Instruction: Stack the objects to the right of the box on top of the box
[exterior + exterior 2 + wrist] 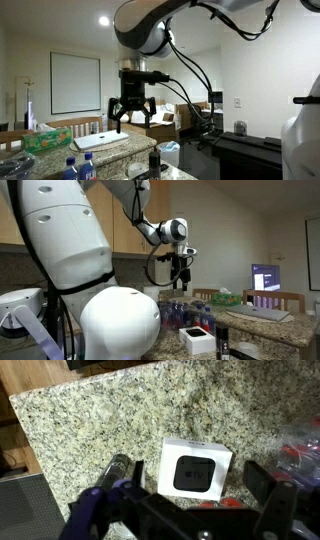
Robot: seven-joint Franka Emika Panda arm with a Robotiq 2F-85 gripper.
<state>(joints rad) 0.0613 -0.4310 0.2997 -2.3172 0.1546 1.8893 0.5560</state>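
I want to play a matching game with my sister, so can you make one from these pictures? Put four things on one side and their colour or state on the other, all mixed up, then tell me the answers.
Things:
1. box
2. gripper
3. counter
4. bottle caps

Colours or states:
A. speckled stone
B. blue
C. open, up in the air
D. white with a black square on top

Pairs: 1-D, 2-C, 3-A, 4-B.
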